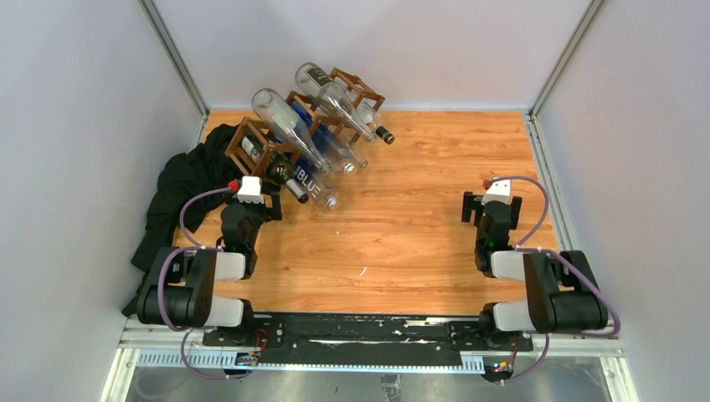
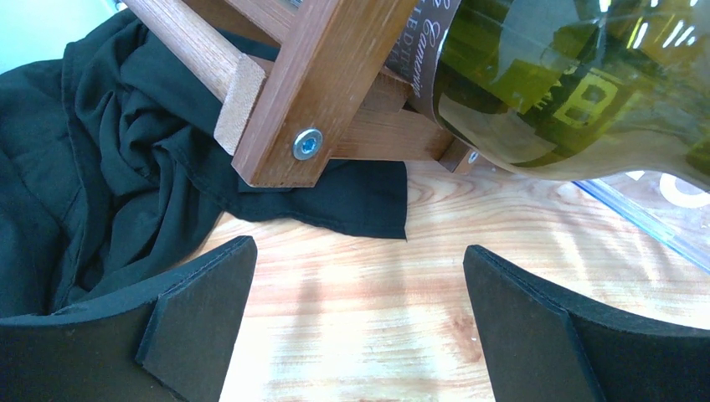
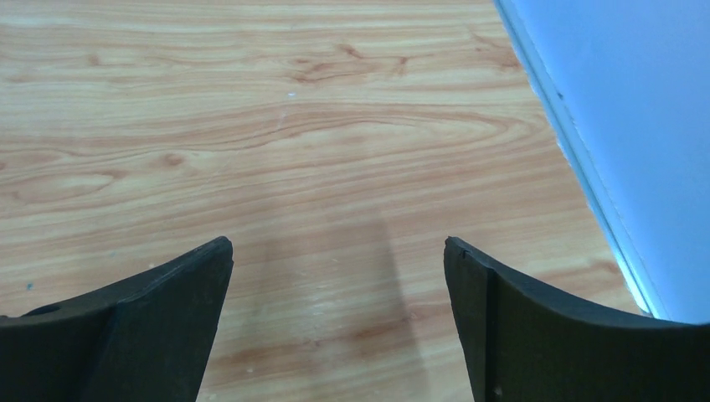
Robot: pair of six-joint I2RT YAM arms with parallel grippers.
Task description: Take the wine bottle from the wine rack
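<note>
1. Showing the approach stage: the rack [image 1: 251,138] lies on a slant in the upper left of the overhead view, w/ several bottles slotted through its cells, necks pointing toward lower right.
2. Left gripper [image 2: 356,255]: jaws wide apart, nothing between them. It is low over the table [image 3: 293,126], just short of the rack's near corner post, which carries a screw [image 2: 308,144] at upper centre of the wrist view.
3. Dark green bottle [image 2: 569,75]: upper right of the left wrist view, resting in the end cell. It is prob. the one to take, being nearest the gripper, though the task doesn't say which.
4. Black cloth [image 2: 109,167]: bunched at the left of that view, one edge reaching under the rack's corner.
5. Right gripper [image 3: 336,244]: jaws likewise apart & empty, over the table at the right of the overhead view, well apart from the rack.
6. Technique (judgement): shift the left gripper toward frame right, off the post, so the pads straddle glass, not wood. Take the neck or shoulder, where the bottle is narrow. Close firmly, since glass is slick. Draw out along the bottle's own axis, i.e. toward lower right.
7. Risks (judgement): the rack may drag or tip on the cloth. The blue bottle [image 1: 308,186] & clear bottles [image 1: 285,117] lie close by and could roll. The right arm could brace the frame.
</note>
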